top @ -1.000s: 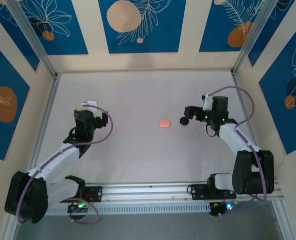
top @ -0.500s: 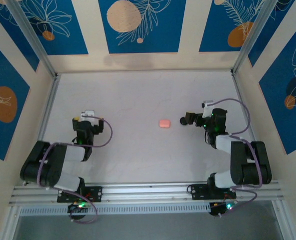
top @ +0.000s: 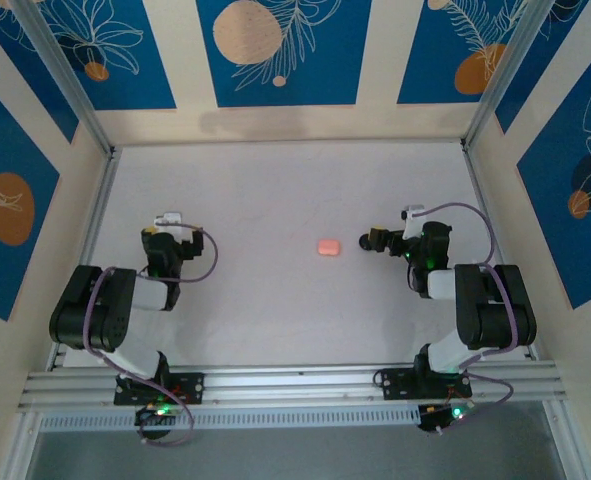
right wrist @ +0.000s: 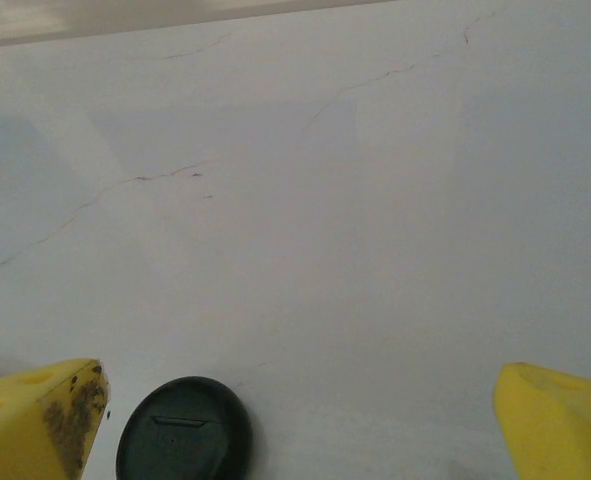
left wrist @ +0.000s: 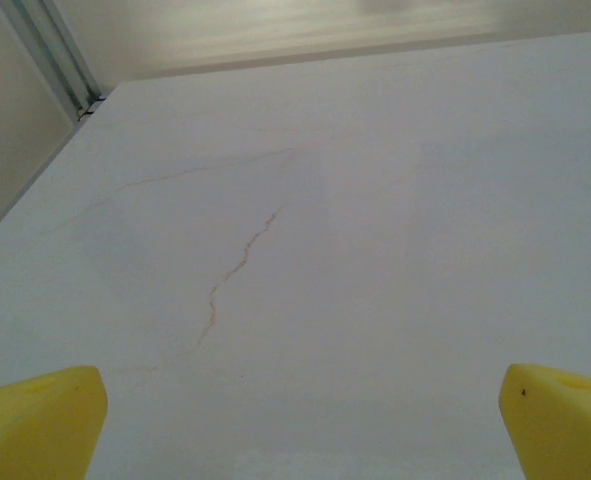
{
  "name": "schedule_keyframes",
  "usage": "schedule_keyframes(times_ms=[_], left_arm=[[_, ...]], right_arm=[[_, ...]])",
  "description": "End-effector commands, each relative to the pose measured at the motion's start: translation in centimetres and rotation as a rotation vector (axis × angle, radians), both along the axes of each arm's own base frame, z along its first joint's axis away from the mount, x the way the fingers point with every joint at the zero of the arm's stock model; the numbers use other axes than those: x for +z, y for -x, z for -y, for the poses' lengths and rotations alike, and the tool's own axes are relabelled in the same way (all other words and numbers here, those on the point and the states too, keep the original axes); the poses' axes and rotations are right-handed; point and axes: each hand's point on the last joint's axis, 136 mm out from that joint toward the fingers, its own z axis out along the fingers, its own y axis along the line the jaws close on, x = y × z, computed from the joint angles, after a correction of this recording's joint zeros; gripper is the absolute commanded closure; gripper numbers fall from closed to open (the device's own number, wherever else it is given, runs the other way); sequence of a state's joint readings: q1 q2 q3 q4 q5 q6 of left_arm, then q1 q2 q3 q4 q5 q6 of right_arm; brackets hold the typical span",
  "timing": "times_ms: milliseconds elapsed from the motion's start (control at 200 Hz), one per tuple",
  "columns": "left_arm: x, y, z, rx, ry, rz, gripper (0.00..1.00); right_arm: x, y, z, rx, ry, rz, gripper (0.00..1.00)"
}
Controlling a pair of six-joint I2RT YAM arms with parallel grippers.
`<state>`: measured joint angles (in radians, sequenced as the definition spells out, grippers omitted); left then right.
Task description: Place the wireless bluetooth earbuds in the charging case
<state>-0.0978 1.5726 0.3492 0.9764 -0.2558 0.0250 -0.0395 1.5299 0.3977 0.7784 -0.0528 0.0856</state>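
The right gripper (right wrist: 300,428) stands wide open, holding nothing, its yellow fingers (right wrist: 37,418) at either edge of the wrist view, one of them smudged with dark marks. Between them, just beside the smudged finger and with a thin gap to it, the charging case (right wrist: 183,432) lies flat on the table, a black round disc that looks closed, so I cannot tell what is inside. From above, the case (top: 366,242) is only a small dark blob at the tip of the right gripper (top: 382,240), right of the table's middle, with the arm folded back toward the near rail. That overhead view also takes in a small pink rounded piece (top: 327,246) lying apart to the case's left. Over on the left, the left gripper (top: 166,228) sits on its own folded arm, and its wrist view shows the gripper (left wrist: 300,432) spread just as wide over the bare white table (top: 275,180), which is crossed by a thin reddish crack (left wrist: 237,265).
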Motion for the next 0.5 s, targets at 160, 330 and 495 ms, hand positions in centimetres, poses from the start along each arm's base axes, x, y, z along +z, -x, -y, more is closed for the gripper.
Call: schedule_keyframes(times_ms=[160,330,495], left_arm=[[0.56,-0.33,0.62,-0.040,0.020,0.011,0.00],[0.52,-0.39,0.87,-0.057,0.020,0.006,0.00],[0.44,-0.46,1.32,-0.084,0.019,-0.001,0.00]], right_arm=[[1.58,-0.76,-0.11,0.005,-0.004,0.055,0.01],[1.61,-0.78,-0.11,0.005,-0.004,0.055,0.01],[1.61,-0.79,-0.10,0.004,-0.004,0.056,0.01]])
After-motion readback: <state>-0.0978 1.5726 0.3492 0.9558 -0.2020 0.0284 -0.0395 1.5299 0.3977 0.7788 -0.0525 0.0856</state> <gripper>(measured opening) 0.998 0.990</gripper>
